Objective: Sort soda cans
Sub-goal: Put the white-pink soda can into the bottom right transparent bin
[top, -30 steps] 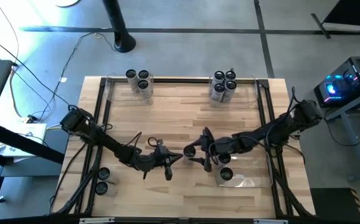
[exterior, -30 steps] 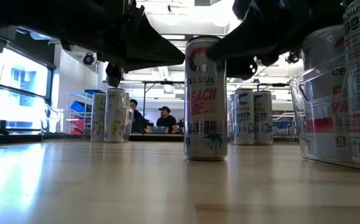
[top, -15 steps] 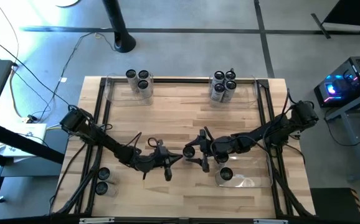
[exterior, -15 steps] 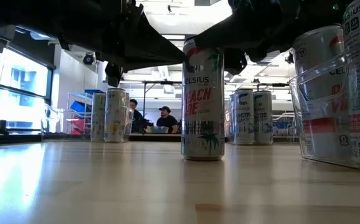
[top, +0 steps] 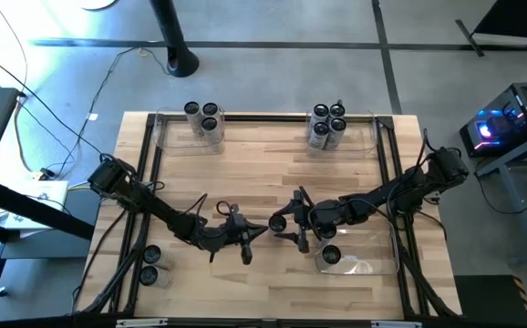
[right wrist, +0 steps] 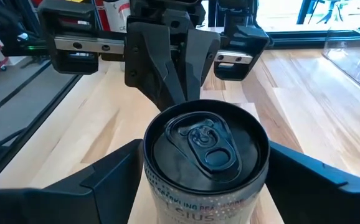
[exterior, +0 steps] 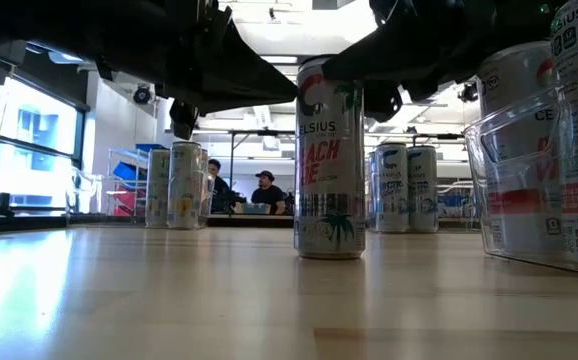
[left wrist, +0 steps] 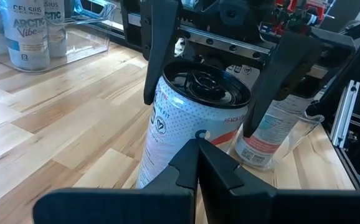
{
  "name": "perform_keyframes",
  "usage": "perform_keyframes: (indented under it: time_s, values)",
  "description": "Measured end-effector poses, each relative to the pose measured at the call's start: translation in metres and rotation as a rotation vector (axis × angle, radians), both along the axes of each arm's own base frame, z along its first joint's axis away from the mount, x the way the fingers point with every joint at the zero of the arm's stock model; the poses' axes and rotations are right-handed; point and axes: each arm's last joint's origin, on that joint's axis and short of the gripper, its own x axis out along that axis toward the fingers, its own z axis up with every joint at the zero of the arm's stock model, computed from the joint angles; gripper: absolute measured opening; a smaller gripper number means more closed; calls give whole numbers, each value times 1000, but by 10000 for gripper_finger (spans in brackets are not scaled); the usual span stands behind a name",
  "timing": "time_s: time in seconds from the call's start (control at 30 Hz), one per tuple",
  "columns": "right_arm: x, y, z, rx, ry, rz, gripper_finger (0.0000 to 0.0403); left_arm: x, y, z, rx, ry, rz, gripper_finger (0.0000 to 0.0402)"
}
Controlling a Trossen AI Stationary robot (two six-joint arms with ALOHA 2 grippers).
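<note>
One soda can (exterior: 329, 160), white with a dark top, stands upright on its base on the table's near middle. My right gripper (top: 284, 224) reaches in from the right, one finger on each side of the can (right wrist: 205, 143). My left gripper (top: 260, 230) comes from the left, shut, with its tip (left wrist: 197, 146) at the can's side (left wrist: 167, 130). More soda cans stand in the clear bins at the table's corners. My right gripper pinches the can's upper side wall (right wrist: 157, 186) between its two fingers (right wrist: 114, 171), just below the top rim. The fingers come nearly level from the table's right. The can stands upright with its base on the table. My left gripper's shut tip points at the can's left side; I cannot tell whether it touches.
A bin (top: 174, 130) at the far left holds three cans and a bin (top: 359, 132) at the far right holds several. The near right bin (top: 364, 264) holds two cans (top: 330, 256). Two cans (top: 149, 264) stand at the near left. People sit in the room beyond.
The can between my right gripper's fingers still stands upright, its base on the table throughout. My right gripper has tipped slightly.
</note>
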Motion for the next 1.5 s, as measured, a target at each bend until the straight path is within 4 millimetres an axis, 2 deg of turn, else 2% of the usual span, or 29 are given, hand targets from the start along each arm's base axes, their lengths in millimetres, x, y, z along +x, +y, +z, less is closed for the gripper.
perform_keyframes:
  time_s: [0.37, 0.63, 0.83, 1.1, 1.2, 1.33, 1.5]
  values:
    - [5, 2, 4, -36, 41, 9, 302, 0, 0, 1, -3, -6, -1, 0]
    - [19, 6, 26, -101, 231, 14, 302, 0, 0, 1, -3, -7, -3, 0]
    - [25, 8, 44, -110, 279, 12, 302, 1, -1, 5, 29, -35, -14, 0]
    - [26, 8, 39, -118, 313, 10, 301, 3, 2, 6, 54, -34, -11, 0]
    - [27, 8, 36, -115, 321, 1, 286, 3, 2, 6, 61, -34, -12, 0]
    - [28, 8, 36, -109, 319, -9, 245, 3, 1, 6, 61, -38, -12, 0]
    - [24, 7, 40, -148, 318, -59, 240, 1, -1, 6, 74, -33, -22, 0]
